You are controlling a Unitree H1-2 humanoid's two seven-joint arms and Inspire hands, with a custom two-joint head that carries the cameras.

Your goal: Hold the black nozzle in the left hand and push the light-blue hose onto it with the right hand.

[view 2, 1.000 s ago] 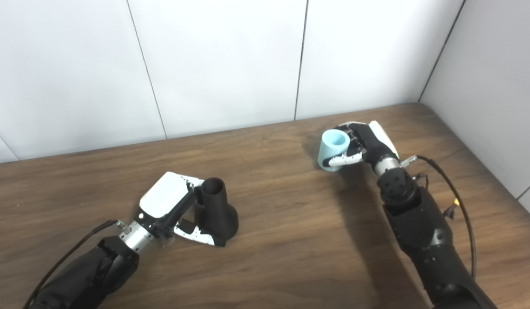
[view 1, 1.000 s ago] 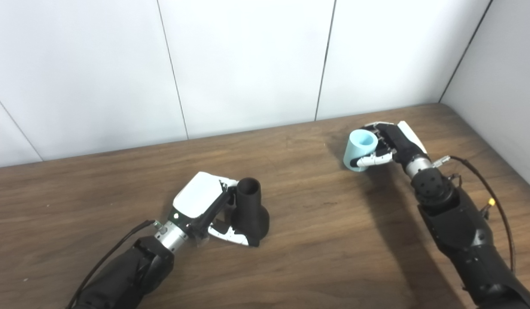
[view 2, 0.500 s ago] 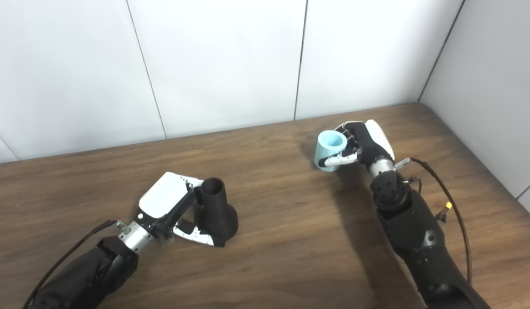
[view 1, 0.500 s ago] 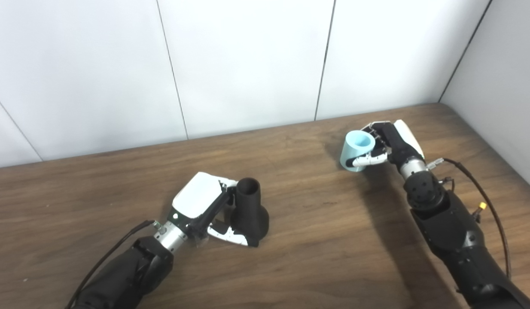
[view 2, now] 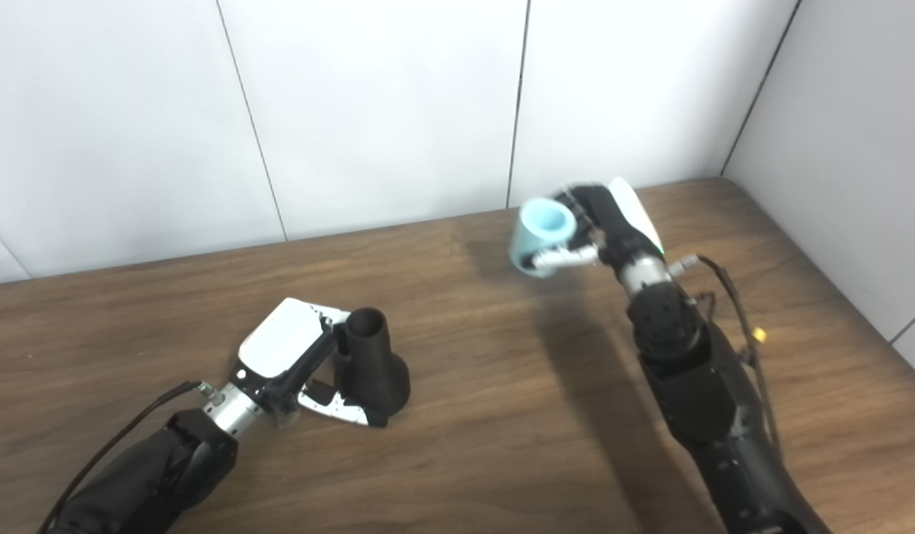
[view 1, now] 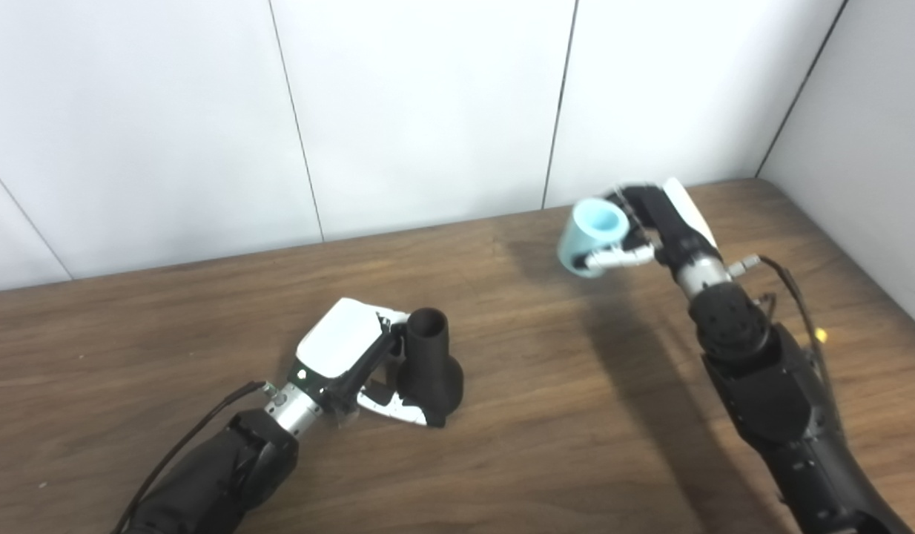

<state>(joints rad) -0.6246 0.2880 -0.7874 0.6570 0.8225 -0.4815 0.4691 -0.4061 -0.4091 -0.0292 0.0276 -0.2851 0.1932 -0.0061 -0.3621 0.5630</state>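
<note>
The black nozzle point(view 1: 430, 365) stands upright on the wooden table point(view 1: 546, 400), wide base down and round opening up. My left hand point(view 1: 350, 363) is wrapped around its lower part, thumb across the front of the base. The light-blue hose point(view 1: 593, 235), a short open tube, is lifted clear of the table at the back right, slightly blurred. My right hand point(view 1: 661, 230) is shut on it, fingers behind it and thumb under its side. The hose is well to the right of the nozzle and farther back, with a wide gap between them.
White wall panels point(view 1: 428, 111) rise just behind the table's back edge, and a grey side wall point(view 1: 873, 148) closes the right. A cable point(view 1: 798, 297) runs along my right forearm. Bare wood lies between the two hands.
My right hand has lifted the light-blue hose off the table and carried it up and to the left. The left hand and the nozzle have stayed where they were.
</note>
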